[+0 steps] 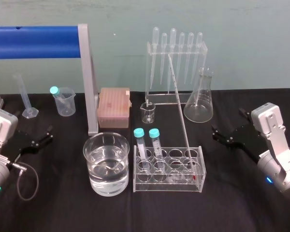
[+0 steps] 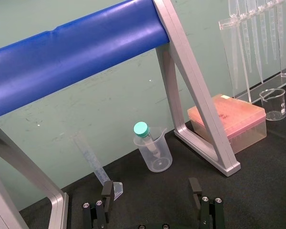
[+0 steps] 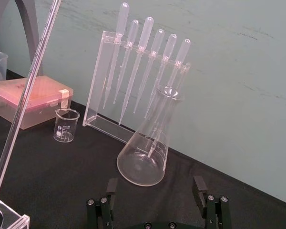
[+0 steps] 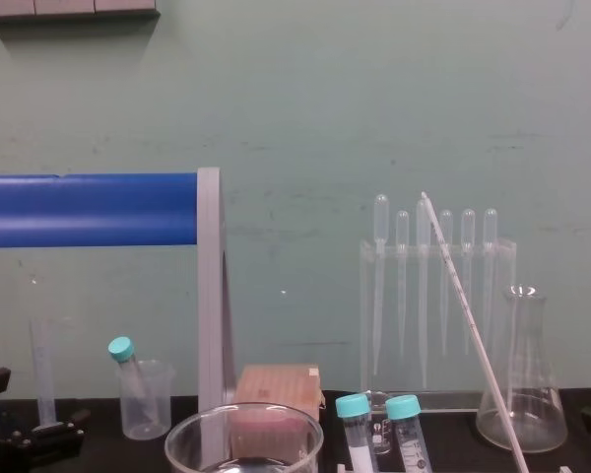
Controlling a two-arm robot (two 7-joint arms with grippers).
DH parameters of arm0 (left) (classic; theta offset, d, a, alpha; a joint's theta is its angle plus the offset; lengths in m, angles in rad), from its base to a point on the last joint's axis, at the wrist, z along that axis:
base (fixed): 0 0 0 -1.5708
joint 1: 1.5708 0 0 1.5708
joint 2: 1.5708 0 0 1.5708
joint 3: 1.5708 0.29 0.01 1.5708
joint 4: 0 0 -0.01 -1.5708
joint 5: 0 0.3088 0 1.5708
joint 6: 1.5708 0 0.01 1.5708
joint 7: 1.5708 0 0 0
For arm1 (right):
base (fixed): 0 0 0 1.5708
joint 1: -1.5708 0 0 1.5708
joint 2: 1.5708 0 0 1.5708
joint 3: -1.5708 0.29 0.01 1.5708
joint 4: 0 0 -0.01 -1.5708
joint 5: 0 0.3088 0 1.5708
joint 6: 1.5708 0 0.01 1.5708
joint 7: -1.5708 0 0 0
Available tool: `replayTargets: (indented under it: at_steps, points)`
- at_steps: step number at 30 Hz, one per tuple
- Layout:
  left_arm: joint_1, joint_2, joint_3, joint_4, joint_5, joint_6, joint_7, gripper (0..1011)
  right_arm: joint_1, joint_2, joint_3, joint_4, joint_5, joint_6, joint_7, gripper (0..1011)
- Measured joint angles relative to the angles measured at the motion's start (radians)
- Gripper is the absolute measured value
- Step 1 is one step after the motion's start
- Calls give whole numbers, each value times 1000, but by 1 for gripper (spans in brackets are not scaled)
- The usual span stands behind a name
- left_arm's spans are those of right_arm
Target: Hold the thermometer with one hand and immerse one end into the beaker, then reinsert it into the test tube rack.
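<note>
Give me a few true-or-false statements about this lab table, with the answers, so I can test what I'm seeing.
1. The thermometer leans in the test tube rack. True.
2. The large beaker is empty. False: it holds clear liquid.
3. The left pincer grips the thermometer. False: it is open at the table's left side, well apart from it.
4. Two teal-capped tubes stand in the rack. True.
5. The right pincer is clamped shut. False: it is open at the table's right side, holding nothing.
</note>
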Motion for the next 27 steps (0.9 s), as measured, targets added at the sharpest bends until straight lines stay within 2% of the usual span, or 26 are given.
replayTargets:
  at_steps: [22,26,27]
  points:
    - [0,0,0,0,0,0,0,1008,0,0,0,0,0,0,0,1000]
    - [0,0,0,0,0,0,0,1008,-6,-5,15,-6,8,0,1,1000]
    - [0,0,0,0,0,0,0,1008,-12,-9,29,-15,19,-1,2,1000]
